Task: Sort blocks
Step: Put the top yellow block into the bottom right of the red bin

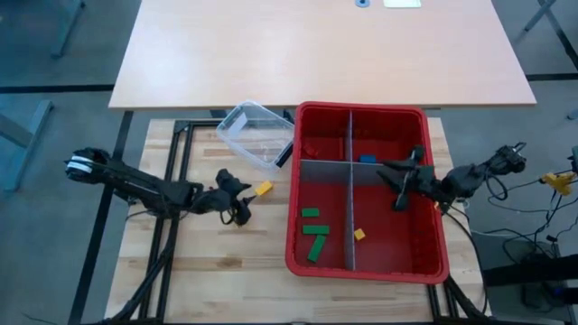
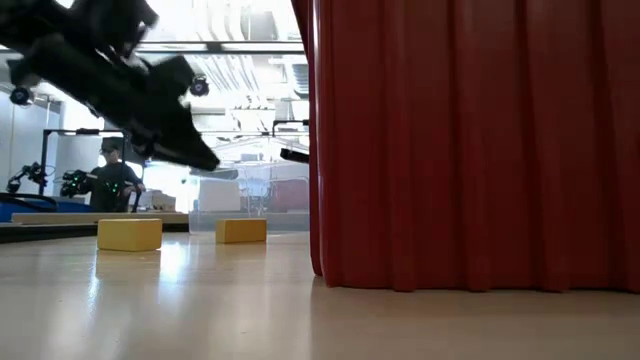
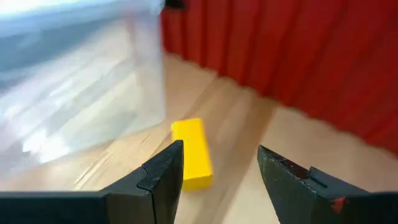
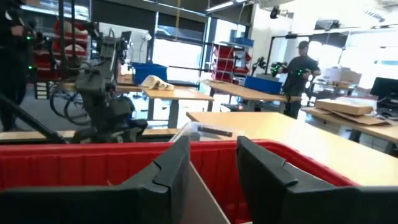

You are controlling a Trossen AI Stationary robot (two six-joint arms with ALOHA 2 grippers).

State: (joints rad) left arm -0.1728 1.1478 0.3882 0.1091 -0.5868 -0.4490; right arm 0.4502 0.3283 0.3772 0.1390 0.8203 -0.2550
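Yellow block is sitting right in front of the left gripper, whose two dark fingers are standing apart with nothing between them, lined up either side of the bar's near end. From above, that left gripper is hovering over the wooden table top, just beside the block, which is lying between the clear plastic tub and the red bin's left wall. The level view is showing two yellow shapes on the wood near the bin; from overhead only one is plain to see, so the second is uncertain.

Judging by its look, this bar is going to be light, rigid plastic with smooth, rather slick faces. It should not crush, but it could squirt out of a skewed pinch. The sensible hold is across its two long flat sides, near the middle, fingers square to the faces.

Over in the bin, grey dividers are splitting it into compartments. Green blocks are lying in the near-left one, a yellow piece in the near-right, a blue one far-right, something red far-left. The right gripper is hanging over the bin's right half, fingers parted, holding nothing.
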